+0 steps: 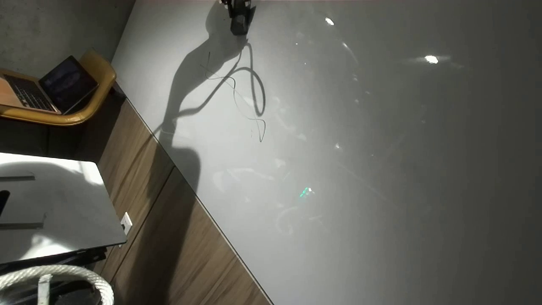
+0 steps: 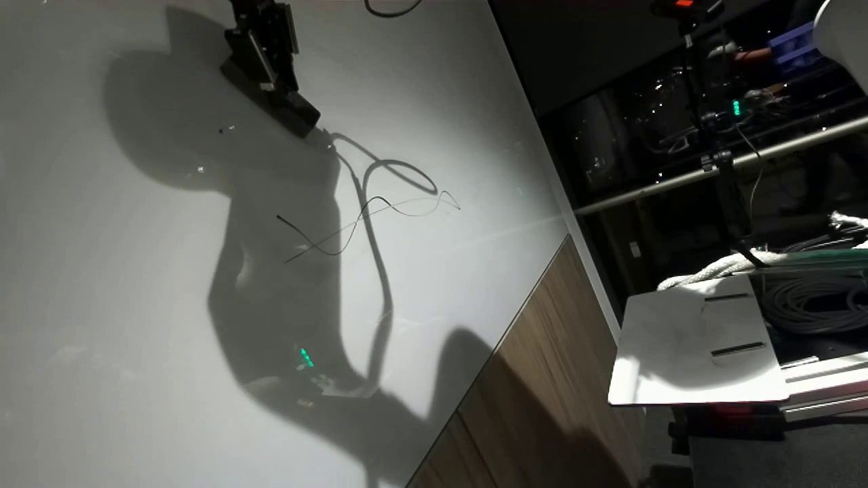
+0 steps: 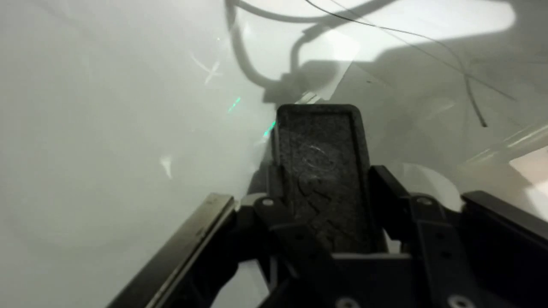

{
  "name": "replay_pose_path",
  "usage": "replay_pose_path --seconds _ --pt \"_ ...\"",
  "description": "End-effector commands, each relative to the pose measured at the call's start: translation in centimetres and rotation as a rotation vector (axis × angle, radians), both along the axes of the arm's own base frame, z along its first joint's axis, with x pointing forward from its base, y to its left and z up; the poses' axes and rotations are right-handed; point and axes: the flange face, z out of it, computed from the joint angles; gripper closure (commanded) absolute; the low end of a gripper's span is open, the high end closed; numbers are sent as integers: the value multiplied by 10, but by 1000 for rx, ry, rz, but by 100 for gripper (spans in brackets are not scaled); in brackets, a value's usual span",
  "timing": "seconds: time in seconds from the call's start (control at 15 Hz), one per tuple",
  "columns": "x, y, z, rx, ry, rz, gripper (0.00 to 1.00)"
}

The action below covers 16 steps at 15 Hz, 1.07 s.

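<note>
- The end effector [image 3: 324,182] is closed only partway, because the black block [image 3: 321,141] fills the space between its fingers [image 3: 387,192]; it appears to hold nothing else.
- The block is mid-frame in the wrist view and at the top of both exterior views, left of centre, over or against the white surface [image 1: 423,237]. I cannot tell whether the two touch.
- Its far end juts past the fingertips, so a sideways push there could twist it askew in the grip or work it loose.
- Pressing too hard could scuff the surface or strain the grip; if the block is tilted, only one edge would make contact.
- Near the block, below it and to its right in an exterior view, are thin wavy lines [image 2: 360,217]. I cannot tell drawn marks from a loose strand: ink could smear, a strand could snag.
- The arm's shadow [image 2: 278,285] crosses part of them, and shine [image 1: 431,59] at upper right of an exterior view could hide faint marks, so position is easily misjudged.
- A dark cable [image 2: 392,13] at the top edge could catch if it hangs slack.
</note>
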Motion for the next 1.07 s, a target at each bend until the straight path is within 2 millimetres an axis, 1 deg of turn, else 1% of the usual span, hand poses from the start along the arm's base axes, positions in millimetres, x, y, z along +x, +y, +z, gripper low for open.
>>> replay_pose_path --seconds 0.0,0.07,0.2,0.27,0.47,0.67,0.87,1.0 --pt "12 -75 51 -36 -104 -74 72" --pt "13 -90 61 -34 -114 -87 72" --pt "17 -91 59 -32 -119 -91 72" --pt "21 -82 50 -28 -110 -87 72" --pt "28 -41 11 -37 -75 -62 72" --pt "30 -1 -20 -61 -46 -43 72" --pt "34 46 -54 -91 -15 -17 72" --pt "35 71 -73 -111 3 1 72"
